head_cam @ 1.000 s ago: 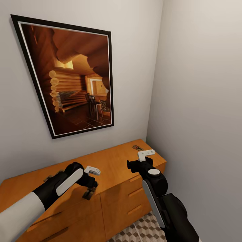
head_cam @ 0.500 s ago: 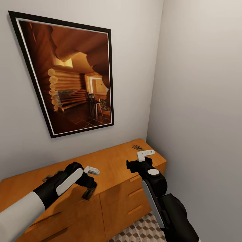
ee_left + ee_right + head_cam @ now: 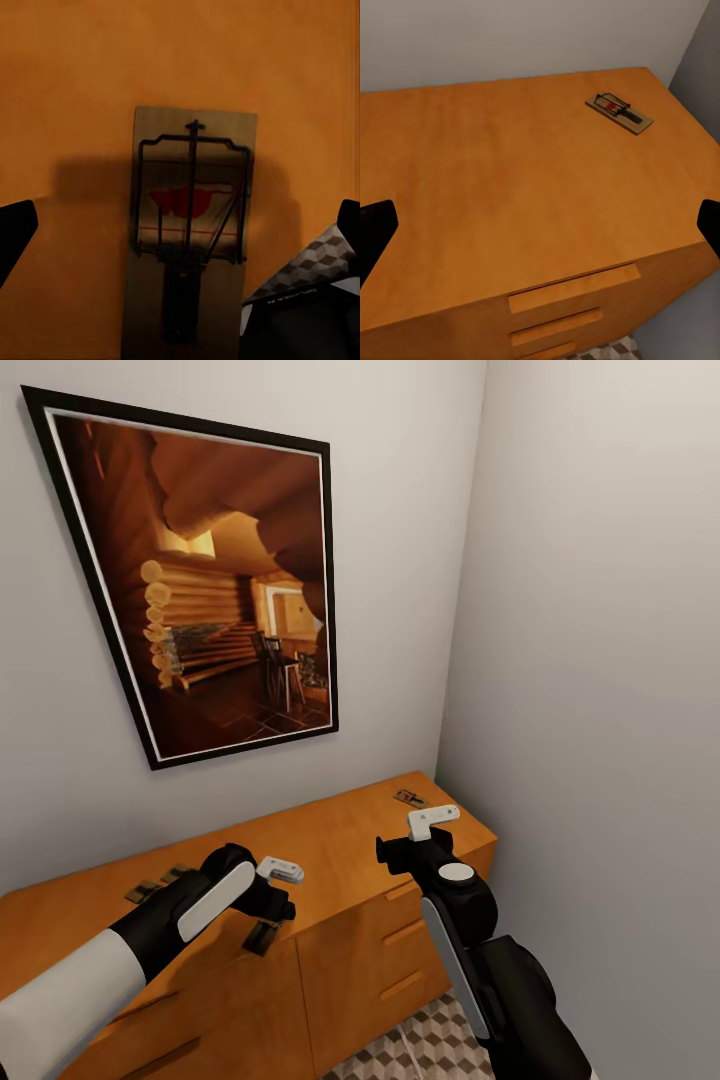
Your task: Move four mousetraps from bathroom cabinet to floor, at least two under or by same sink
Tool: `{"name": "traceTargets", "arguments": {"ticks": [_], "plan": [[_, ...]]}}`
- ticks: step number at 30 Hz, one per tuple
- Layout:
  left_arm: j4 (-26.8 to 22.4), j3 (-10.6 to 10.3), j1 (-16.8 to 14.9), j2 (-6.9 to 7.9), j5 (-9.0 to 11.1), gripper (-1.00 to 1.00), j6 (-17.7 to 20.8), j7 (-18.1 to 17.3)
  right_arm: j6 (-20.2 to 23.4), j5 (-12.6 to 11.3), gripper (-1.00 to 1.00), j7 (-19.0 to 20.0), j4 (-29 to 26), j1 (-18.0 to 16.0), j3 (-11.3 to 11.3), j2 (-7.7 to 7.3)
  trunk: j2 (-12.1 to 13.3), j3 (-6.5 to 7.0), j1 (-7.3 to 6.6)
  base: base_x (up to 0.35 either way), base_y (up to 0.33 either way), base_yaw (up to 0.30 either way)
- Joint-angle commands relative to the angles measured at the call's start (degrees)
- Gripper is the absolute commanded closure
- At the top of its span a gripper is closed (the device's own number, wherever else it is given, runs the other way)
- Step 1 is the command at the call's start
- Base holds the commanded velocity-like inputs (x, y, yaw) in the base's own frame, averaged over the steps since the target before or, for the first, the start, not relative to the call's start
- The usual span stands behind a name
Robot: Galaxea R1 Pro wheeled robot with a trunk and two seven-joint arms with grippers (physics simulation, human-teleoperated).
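The orange-tan cabinet (image 3: 340, 840) stands against the wall under my arms. One mousetrap (image 3: 409, 798) lies near its far right corner, also in the right wrist view as mousetrap (image 3: 619, 113). Two more mousetraps (image 3: 143, 890) (image 3: 178, 874) lie at the back left. Another mousetrap (image 3: 189, 229) lies flat at the cabinet's front edge, directly below my left gripper (image 3: 180, 225), whose dark fingertips stand wide apart on either side: open, not touching it. My right gripper (image 3: 540, 225) hovers open over bare cabinet top, short of the corner trap.
A large framed picture (image 3: 215, 580) hangs on the wall above the cabinet. A grey side wall (image 3: 600, 710) closes in on the right. The cube-pattern bathroom floor (image 3: 430, 1045) shows in front of the drawers (image 3: 574, 286).
My left arm has shifted a little to the right, uncovering the two traps at the back left. The right arm has barely moved. The view has drifted slightly.
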Motion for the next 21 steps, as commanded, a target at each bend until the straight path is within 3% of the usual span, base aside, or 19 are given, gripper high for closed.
{"name": "traceTargets", "arguments": {"ticks": [1,13,21], "plan": [[0.11,0.0,-0.02,-0.19,-0.04,-1.0,0.0,0.0,0.0,0.01,-1.0,0.0,0.0,0.0,0.0,0.0,0.0,0.0,0.0,0.0,0.0,0.0],[0.66,0.0,-0.08,-0.92,-0.07,-1.0,0.0,0.0,0.0,-0.02,-1.0,0.0,0.0,-0.02,0.0,0.0,0.0,0.0,0.0,0.0,0.0,0.0],[0.78,0.0,-0.08,-0.99,-0.04,-1.0,-0.01,0.0,0.0,0.02,-1.0,0.0,0.01,-0.01,0.0,0.0,-3.21,-1.44,1.76,0.0,0.0,0.0]]}}
